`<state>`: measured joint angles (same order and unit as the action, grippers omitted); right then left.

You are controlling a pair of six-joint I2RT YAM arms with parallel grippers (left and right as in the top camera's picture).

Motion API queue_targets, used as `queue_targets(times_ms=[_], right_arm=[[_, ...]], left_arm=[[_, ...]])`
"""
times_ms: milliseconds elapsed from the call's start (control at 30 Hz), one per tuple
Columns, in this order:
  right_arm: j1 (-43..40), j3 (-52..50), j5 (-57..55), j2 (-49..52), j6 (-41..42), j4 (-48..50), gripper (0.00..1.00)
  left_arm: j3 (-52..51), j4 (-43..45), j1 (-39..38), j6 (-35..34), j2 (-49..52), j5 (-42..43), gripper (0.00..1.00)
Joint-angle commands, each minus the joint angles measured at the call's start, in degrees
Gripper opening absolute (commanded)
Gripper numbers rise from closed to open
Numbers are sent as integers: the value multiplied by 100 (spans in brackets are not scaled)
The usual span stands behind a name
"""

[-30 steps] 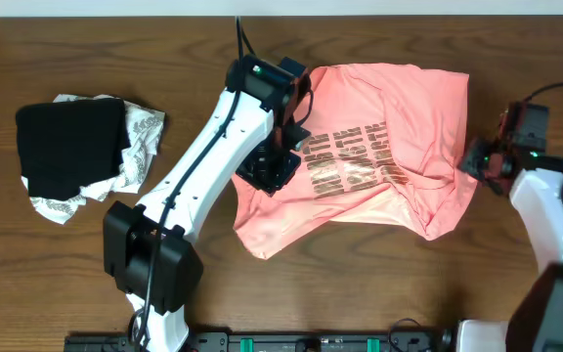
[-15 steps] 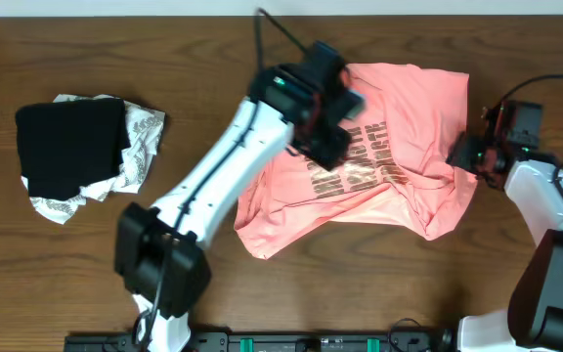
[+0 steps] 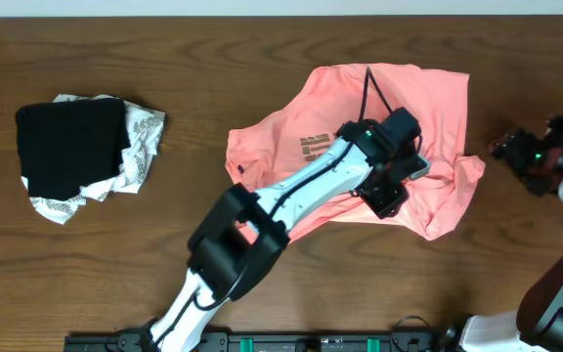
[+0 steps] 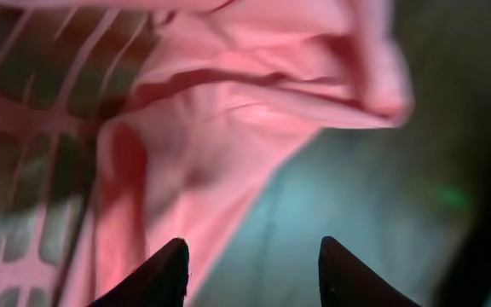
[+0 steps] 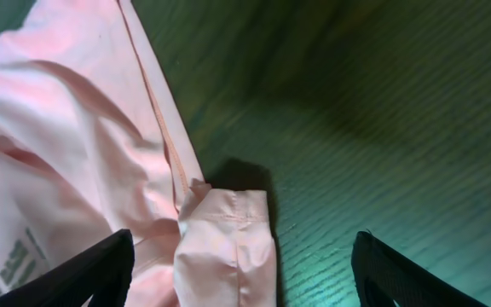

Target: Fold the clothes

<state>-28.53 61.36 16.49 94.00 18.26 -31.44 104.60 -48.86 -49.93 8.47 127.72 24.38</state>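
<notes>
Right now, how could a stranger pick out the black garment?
Look at the wooden table from overhead, at its left end. The black folded garment lies on a white patterned cloth; it is the only dark fabric, far from the salmon-pink T-shirt.

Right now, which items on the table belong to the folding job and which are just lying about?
Job: salmon-pink T-shirt; left gripper and right gripper, both open.
Lying about: black folded garment; white patterned cloth under it.
</notes>
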Motion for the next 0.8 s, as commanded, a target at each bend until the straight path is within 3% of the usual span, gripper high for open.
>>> queue_targets(times_ms=[0,233,400,667,733,767], right_arm=[[-116,101,251,-109,72,-81,80],[-125,101,332,-111,-118,-199,80],[-125,101,345,-111,-116,-227,80],[-129,101,345,-111,-116,-221,79],[-131,101,343,-111,-116,-221,79],[-131,101,343,-111,-116,-221,79]], left_arm=[[7,131,61,457,94,-592,50],[-39,706,61,780,166,-881,50],[-39,634,61,776,479,-835,48],[28,-28,61,726,610,-227,19],[105,-382,61,621,573,-129,6],[114,-516,61,595,540,-76,6]])
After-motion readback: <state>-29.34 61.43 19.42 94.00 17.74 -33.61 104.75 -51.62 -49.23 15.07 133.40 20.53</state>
